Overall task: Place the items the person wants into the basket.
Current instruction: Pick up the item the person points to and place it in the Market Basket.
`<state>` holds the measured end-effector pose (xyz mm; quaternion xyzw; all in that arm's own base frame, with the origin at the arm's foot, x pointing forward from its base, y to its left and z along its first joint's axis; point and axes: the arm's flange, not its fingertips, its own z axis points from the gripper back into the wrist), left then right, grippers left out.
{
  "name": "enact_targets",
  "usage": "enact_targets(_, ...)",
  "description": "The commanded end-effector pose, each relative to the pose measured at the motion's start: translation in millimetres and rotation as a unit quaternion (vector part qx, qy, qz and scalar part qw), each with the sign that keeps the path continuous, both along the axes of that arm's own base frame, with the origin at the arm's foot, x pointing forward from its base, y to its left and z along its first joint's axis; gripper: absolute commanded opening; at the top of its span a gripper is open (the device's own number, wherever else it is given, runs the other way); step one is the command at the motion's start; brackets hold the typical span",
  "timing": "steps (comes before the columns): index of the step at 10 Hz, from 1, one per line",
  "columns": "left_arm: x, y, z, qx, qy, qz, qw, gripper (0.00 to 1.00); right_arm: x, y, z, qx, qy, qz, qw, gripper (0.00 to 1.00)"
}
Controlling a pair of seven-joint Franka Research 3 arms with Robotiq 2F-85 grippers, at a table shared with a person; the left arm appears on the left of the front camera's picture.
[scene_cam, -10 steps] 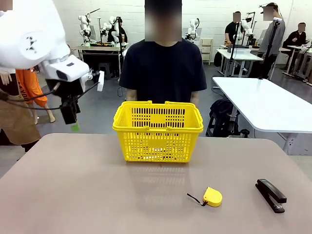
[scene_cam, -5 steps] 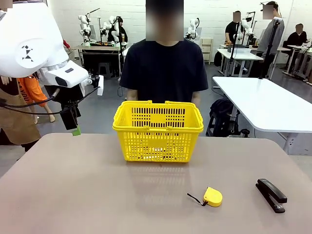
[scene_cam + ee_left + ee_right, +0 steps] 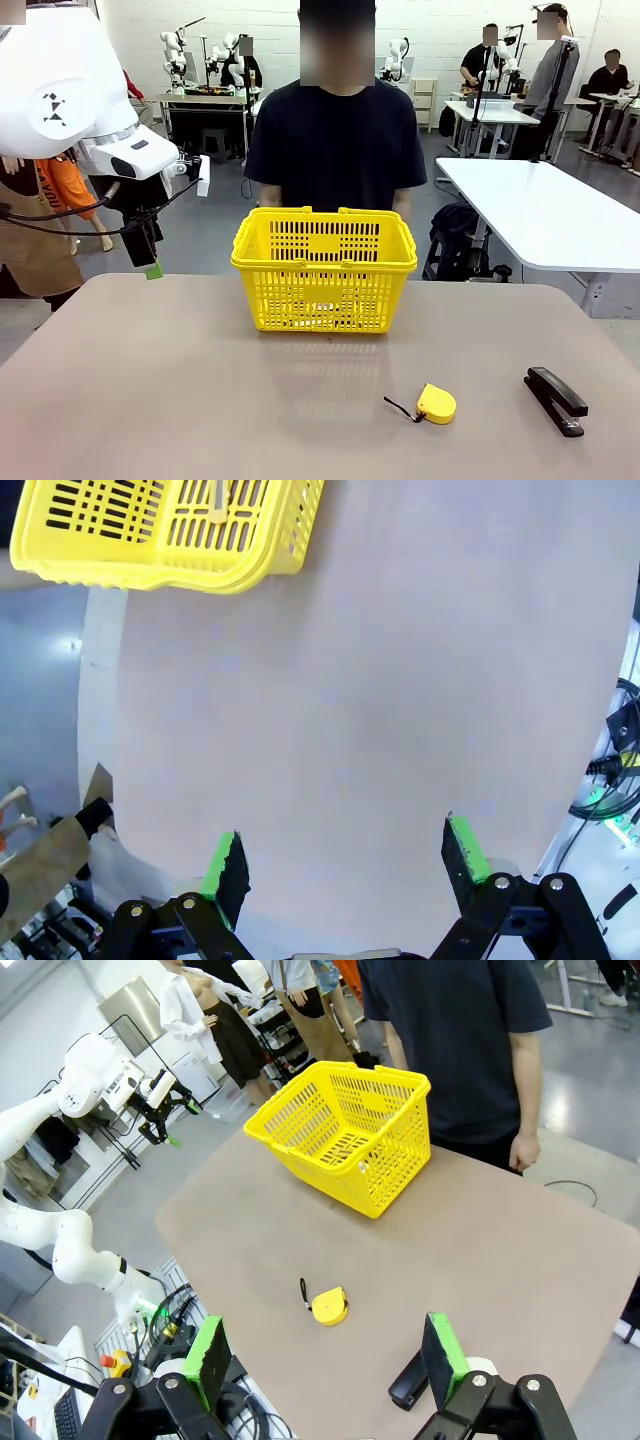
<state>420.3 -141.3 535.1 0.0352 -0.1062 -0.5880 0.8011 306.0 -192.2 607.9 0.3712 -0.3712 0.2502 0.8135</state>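
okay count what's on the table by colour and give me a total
Yellow: 2, the basket and the tape measure
Black: 1, the stapler
Total: 3
Anything lying inside the basket is too hard to make out and is not counted.

The right hand [image 3: 325,1360] hangs above the beige tabletop [image 3: 500,1260] with its green-padded fingers [image 3: 209,1358] spread wide and nothing between them. Below it lie a rounded yellow tape measure [image 3: 328,1306] and, just beside the right-side finger, a black stapler [image 3: 405,1382]. Farther off stands the bright yellow slotted plastic basket [image 3: 345,1132], with the person in a dark T-shirt [image 3: 450,1030] beyond it and the white left arm's hand [image 3: 160,1120] off to the side.
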Motion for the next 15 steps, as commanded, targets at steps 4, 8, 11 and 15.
enact_targets(4, -29, 81, 28, -0.143, 0.001, -0.053, 0.988, 1.00, 1, 1, 1, 0.013, -0.013, 0.003, 1.000, 1.00)
enact_targets(8, -78, 239, 71, -0.346, -0.041, -0.070, 0.935, 1.00, 1, 1, 1, 0.013, -0.013, 0.003, 1.000, 1.00)
enact_targets(11, -78, 325, 59, -0.421, -0.032, -0.041, 0.906, 1.00, 1, 1, 1, 0.013, -0.013, 0.003, 1.000, 1.00)
enact_targets(15, -109, 344, 43, -0.424, -0.059, -0.031, 0.903, 1.00, 1, 1, 1, 0.013, -0.013, 0.003, 1.000, 1.00)
